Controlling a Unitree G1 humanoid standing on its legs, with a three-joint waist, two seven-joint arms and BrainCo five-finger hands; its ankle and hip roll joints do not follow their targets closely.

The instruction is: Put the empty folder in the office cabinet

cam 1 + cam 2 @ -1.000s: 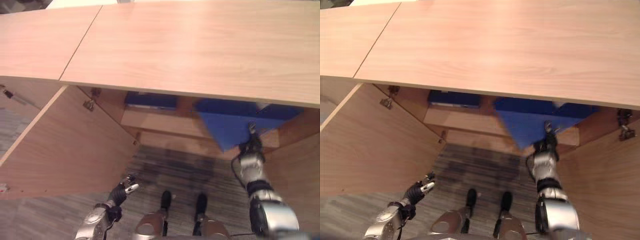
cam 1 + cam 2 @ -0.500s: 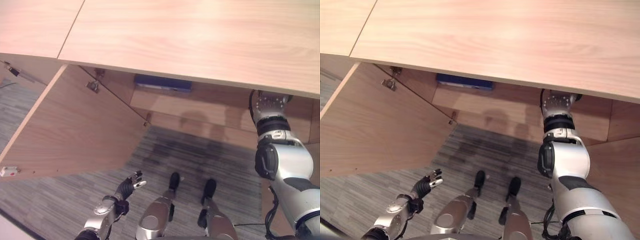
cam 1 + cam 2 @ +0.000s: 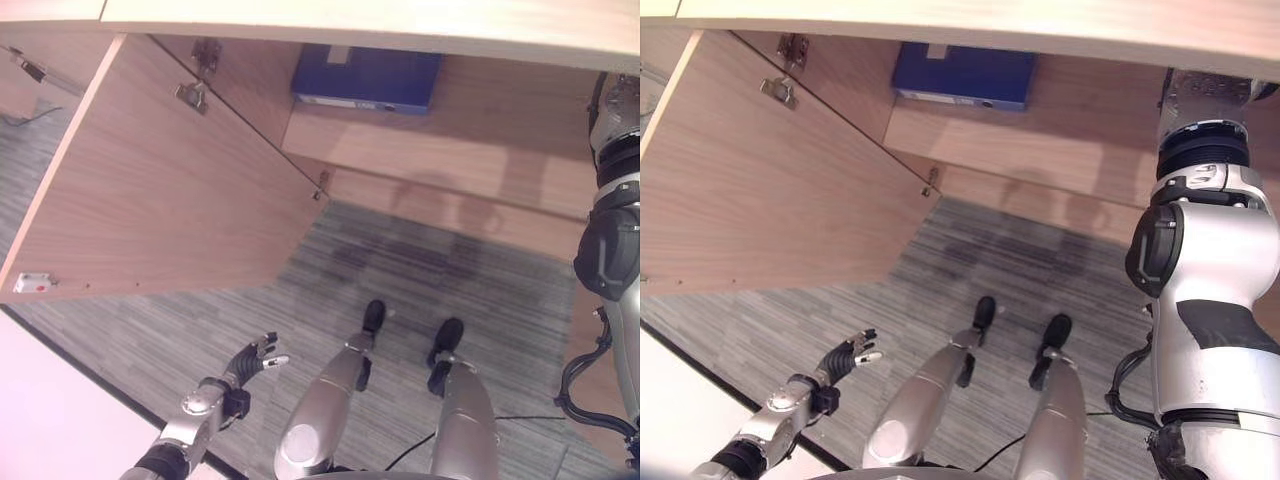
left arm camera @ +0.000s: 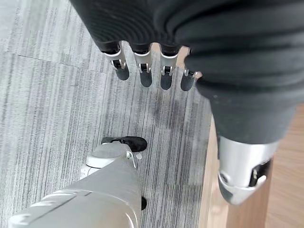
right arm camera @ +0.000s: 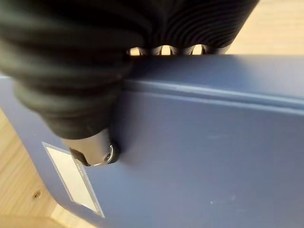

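The right hand (image 5: 71,80) is clamping a blue folder (image 5: 204,156). Its thumb is pressing on the flat cover while its fingers (image 5: 162,50) are hooking over the upper edge, a pinch that is keeping the thin board from sliding as it goes in. A white label (image 5: 76,183) is showing at one corner of this folder, and pale wood of the office cabinet (image 3: 460,140) is lying just beyond that corner. By my judgement the folder is therefore already inside, close to the shelf, and not yet let go.

From the head cameras, the right arm (image 3: 1205,250) is reaching up under the cabinet top (image 3: 400,20), far across the opening from the open door (image 3: 170,200). Its hand and load are hiding beneath that top. A second blue folder (image 3: 365,78) is lying flat on the shelf, just past the open door's hinges and well apart from the arm. I am taking it for a different one, already stored.

The left hand (image 3: 255,358) is hanging empty with fingers loosely spread over the grey carpet (image 3: 450,270), below the open door's lower edge. It is probably keeping clear so the door stays swung wide.
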